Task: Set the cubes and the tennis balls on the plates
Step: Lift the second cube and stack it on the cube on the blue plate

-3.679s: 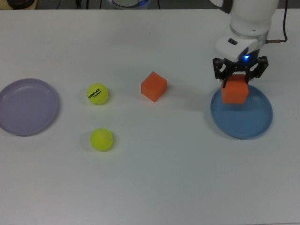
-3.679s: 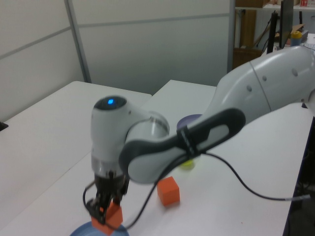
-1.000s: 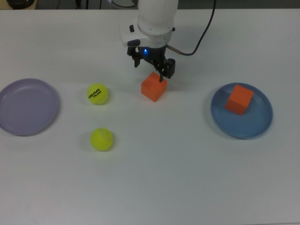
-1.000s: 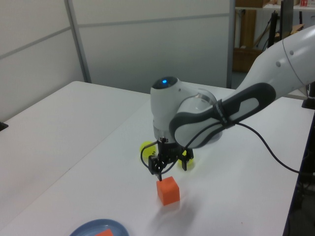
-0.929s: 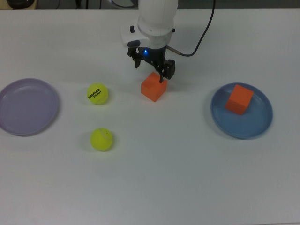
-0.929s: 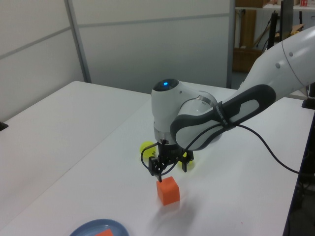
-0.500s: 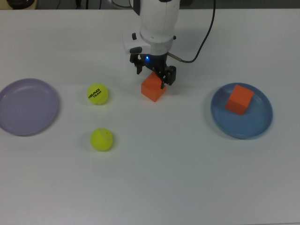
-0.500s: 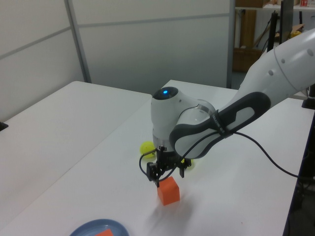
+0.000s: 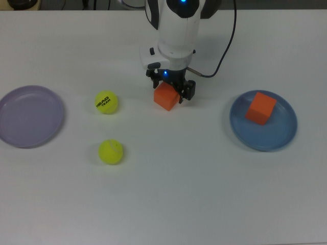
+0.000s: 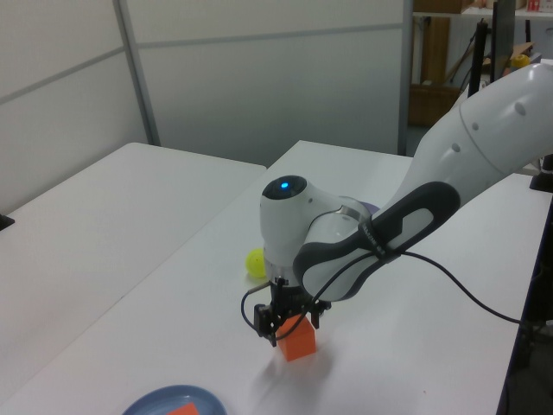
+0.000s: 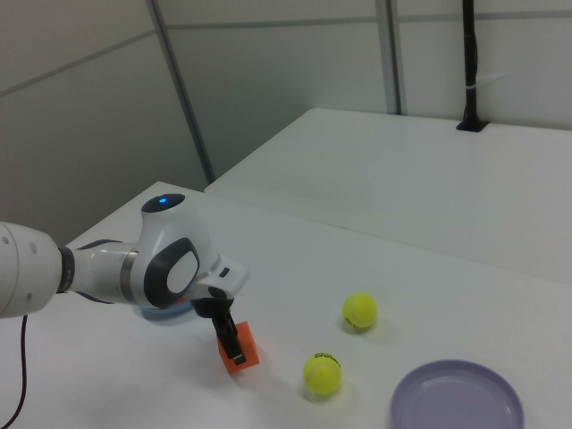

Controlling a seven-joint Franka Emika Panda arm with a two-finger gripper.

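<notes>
An orange cube [image 9: 166, 97] is being straddled by the tool [image 9: 171, 92] near the middle of the white counter [image 9: 204, 194]. The tool's two dark fingers [image 9: 188, 91] are being held spread, one on each side of the cube, with the cube sitting between them on the counter; whether the fingers are pressing against its faces cannot be told, so the tool is being read as released rather than clenched. In the left view the same cube [image 10: 298, 337] is being seen resting on the counter beneath the tool [image 10: 285, 324], and in the right view the cube [image 11: 239, 346] is being partly covered by a finger [image 11: 227, 333] of the tool.

A second orange cube [image 9: 260, 108] is being carried by the blue plate [image 9: 278, 140] at the top view's right, well apart from the tool.

At the top view's left, a tennis ball with black "HEAD TEAM" print [image 9: 106, 102] is lying on the counter, and a plain tennis ball [image 9: 111, 151] is lying nearer the top view's bottom edge. Both balls are being kept apart from the lilac plate [image 9: 20, 122], which is sitting at the top view's far left.

The white arm [image 9: 178, 25] is being extended down from the top view's upper edge, with a blue light glowing on it and a black cable [image 9: 227, 41] trailing to the top view's right.
</notes>
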